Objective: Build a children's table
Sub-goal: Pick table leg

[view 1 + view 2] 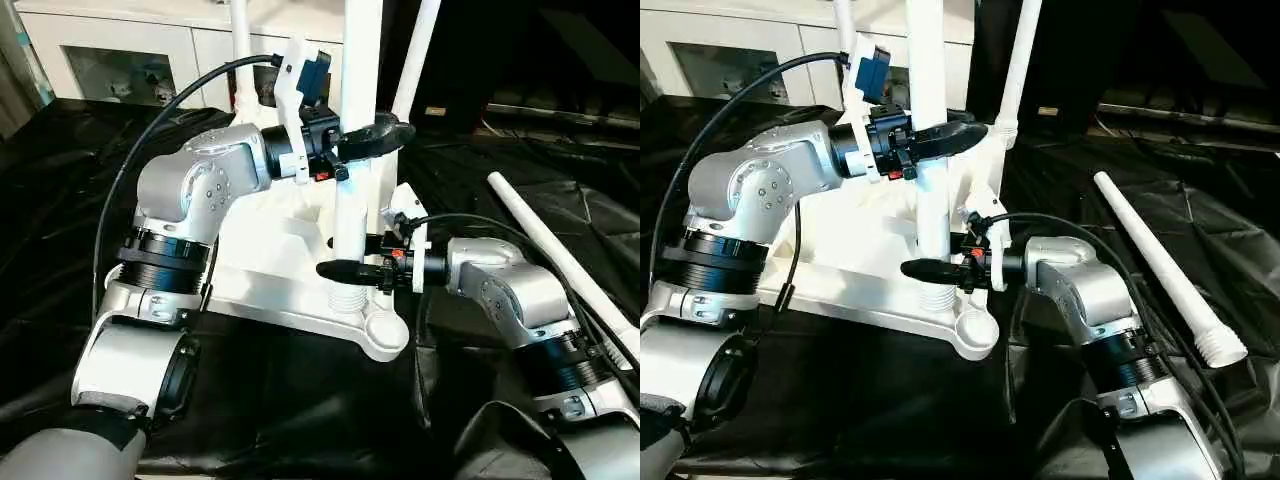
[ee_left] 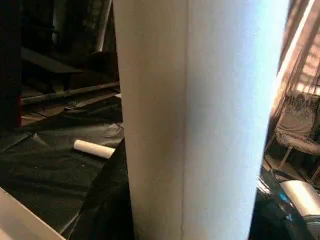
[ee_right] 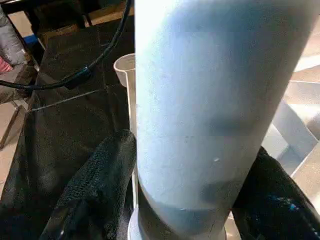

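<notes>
Both arms are working one upright leg (image 1: 358,60) at the near corner of the white tabletop (image 1: 268,285), which is lying upside down on the black table (image 1: 300,400). The left end effector (image 1: 375,138) is clamping the leg high up, and the right end effector (image 1: 345,268) is gripping it low, just above its threaded end. A spare leg (image 1: 1160,265) is lying loose on the right.

Black-covered desk (image 1: 280,400) spans lower frame; white cabinet (image 1: 130,50) with glass doors upper left, dark clutter upper right.
</notes>
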`<state>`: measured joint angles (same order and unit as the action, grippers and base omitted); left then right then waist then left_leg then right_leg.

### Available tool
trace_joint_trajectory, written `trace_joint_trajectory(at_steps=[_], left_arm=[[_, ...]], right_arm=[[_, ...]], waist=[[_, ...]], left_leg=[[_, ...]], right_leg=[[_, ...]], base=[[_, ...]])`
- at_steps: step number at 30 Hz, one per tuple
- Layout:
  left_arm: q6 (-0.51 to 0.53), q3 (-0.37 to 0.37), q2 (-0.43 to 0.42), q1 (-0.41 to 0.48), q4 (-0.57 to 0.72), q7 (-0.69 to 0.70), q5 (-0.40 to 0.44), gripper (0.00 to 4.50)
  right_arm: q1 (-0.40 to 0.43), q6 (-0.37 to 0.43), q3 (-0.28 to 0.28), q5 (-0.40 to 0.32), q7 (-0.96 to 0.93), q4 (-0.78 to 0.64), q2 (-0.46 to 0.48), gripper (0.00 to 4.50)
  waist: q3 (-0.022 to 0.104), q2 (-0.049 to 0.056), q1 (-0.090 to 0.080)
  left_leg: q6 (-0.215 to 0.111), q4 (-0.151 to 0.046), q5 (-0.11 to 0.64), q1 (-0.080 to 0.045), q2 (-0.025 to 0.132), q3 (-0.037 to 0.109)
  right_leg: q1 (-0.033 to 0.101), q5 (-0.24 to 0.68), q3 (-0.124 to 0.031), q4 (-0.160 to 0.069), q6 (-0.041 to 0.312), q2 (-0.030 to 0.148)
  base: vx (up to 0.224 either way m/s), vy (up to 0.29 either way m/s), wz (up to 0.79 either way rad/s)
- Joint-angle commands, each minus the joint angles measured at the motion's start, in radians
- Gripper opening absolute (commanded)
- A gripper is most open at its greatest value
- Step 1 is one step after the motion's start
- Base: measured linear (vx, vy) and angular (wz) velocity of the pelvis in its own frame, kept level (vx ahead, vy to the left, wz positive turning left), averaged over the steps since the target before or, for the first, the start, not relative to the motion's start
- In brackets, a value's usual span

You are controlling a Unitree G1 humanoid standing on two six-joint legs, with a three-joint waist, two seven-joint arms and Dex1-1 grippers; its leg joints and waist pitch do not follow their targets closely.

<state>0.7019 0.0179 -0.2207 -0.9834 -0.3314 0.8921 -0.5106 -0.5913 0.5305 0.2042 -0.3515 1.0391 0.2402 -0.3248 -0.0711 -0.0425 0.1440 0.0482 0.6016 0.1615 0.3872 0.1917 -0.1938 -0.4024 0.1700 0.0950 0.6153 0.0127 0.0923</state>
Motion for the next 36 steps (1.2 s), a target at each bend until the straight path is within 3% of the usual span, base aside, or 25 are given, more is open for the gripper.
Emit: trace_joint_trajectory(at_steps=[1,11,18,29,30,31,35,36], left_arm=[[0.002,0.009,0.001,-0.023,0.023,0.008,-0.003,1.68],[0.012,0.028,-0.003,-0.013,0.046,0.034,-0.005,1.68],[0.015,0.022,0.0,-0.013,0.046,0.03,-0.008,1.68],[0.007,0.021,-0.001,-0.012,0.041,0.028,-0.003,1.68],[0.028,0.01,0.003,-0.011,0.04,0.034,-0.023,2.24],[0.028,0.01,0.003,-0.011,0.04,0.034,-0.023,2.38],[0.027,-0.041,0.03,-0.006,0.016,0.011,-0.06,2.58],[0.0,-0.101,0.062,0.007,-0.007,0.006,-0.111,2.58]], right_arm=[[-0.006,-0.01,0.014,0.003,0.02,-0.01,0.001,2.7],[-0.012,-0.023,0.011,0.013,0.008,0.009,0.009,2.7],[-0.012,-0.026,0.007,0.018,0.009,0.014,0.013,1.98],[-0.01,-0.035,0.006,0.023,0.007,0.014,0.015,1.9],[-0.009,-0.041,0.002,0.023,0.001,0.014,0.018,1.9],[-0.009,-0.041,0.002,0.023,0.001,0.014,0.018,1.9],[-0.011,-0.051,-0.043,0.001,-0.043,0.02,0.046,1.9],[-0.017,-0.049,-0.093,-0.036,-0.072,0.019,0.069,1.9]], waist=[[0.086,-0.002,0.0],[0.086,-0.001,-0.001],[0.086,-0.001,-0.001],[0.086,0.0,-0.001],[0.086,0.001,-0.001],[0.086,0.001,-0.001],[0.088,0.0,-0.001],[0.087,-0.001,-0.001]], left_leg=[[0.011,-0.066,0.161,-0.023,0.042,0.021],[0.012,-0.065,0.163,-0.023,0.042,0.021],[0.014,-0.066,0.166,-0.024,0.042,0.021],[0.012,-0.065,0.16,-0.023,0.042,0.02],[0.012,-0.065,0.164,-0.023,0.041,0.021],[0.013,-0.065,0.164,-0.023,0.041,0.02],[0.013,-0.064,0.161,-0.022,0.041,0.02],[0.01,-0.064,0.162,-0.022,0.04,0.019]], right_leg=[[0.056,0.182,-0.053,-0.061,0.195,0.07],[0.057,0.171,-0.053,-0.06,0.202,0.069],[0.056,0.182,-0.053,-0.061,0.198,0.069],[0.056,0.17,-0.054,-0.06,0.2,0.068],[0.057,0.175,-0.054,-0.061,0.2,0.069],[0.057,0.176,-0.054,-0.06,0.2,0.069],[0.057,0.164,-0.053,-0.059,0.212,0.07],[0.057,0.167,-0.053,-0.061,0.215,0.07]], base=[[0.0,0.0,0.0],[0.0,0.0,0.0],[0.0,0.0,0.0],[0.0,0.0,0.0],[0.0,0.0,0.0],[0.0,0.0,0.0],[0.0,0.0,0.0],[0.0,0.0,0.0]])
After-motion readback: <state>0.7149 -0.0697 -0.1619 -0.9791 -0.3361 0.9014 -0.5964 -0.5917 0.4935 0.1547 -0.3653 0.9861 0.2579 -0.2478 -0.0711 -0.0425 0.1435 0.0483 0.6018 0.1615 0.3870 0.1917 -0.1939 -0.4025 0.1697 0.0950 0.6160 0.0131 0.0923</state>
